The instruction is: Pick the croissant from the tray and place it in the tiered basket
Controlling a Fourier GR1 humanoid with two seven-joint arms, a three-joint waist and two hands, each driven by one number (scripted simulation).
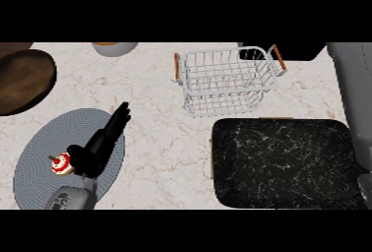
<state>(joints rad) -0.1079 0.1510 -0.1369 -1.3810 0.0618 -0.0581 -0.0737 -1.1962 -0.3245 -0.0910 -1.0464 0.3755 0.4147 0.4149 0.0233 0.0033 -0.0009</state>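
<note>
In the head view, a black tray (283,165) with white marks is seen at the right of the pale stone counter (160,123). No croissant can be seen on the tray, and where it is cannot be told. Just behind the tray, a white wire tiered basket (227,81) with brown handles is set upright. At the left, a round grey mat (51,147) is laid flat. Over it the left hand (105,138) is held with its fingers straight and together, pointing away. A small red and white thing (61,164) is seen just beside the hand. A dark wooden plate (22,81) is seen at the far left, and a grey cup (115,48) at the back edge.
</note>
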